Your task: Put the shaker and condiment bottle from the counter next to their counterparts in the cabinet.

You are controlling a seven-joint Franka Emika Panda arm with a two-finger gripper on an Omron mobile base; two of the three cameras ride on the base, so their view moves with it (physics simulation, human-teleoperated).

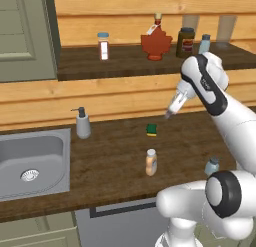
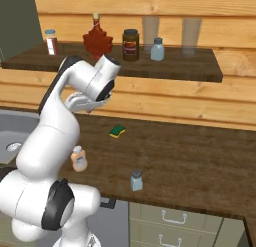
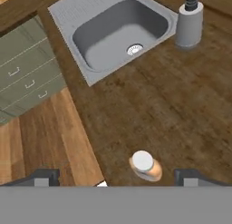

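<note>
Small pale blue-grey shaker (image 2: 136, 181) and tan-orange condiment bottle (image 1: 151, 162) both on dark wooden counter (image 1: 115, 156), unshelved; two-finger gripper (image 3: 116, 177) spread wide, empty, above bottle.

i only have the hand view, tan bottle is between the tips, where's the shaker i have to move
Observer: The shaker stands on the counter near its front edge, to the right of the condiment bottle.
Operator: anything lying between those two
Observer: Nothing between them. A green and yellow sponge lies farther back, toward the wall.
Operator: ok and where do they go
Observer: On the cabinet shelf above the counter, the red maple-leaf bottle stands left of a dark jar, and the matching shaker stands right of that jar.
</note>
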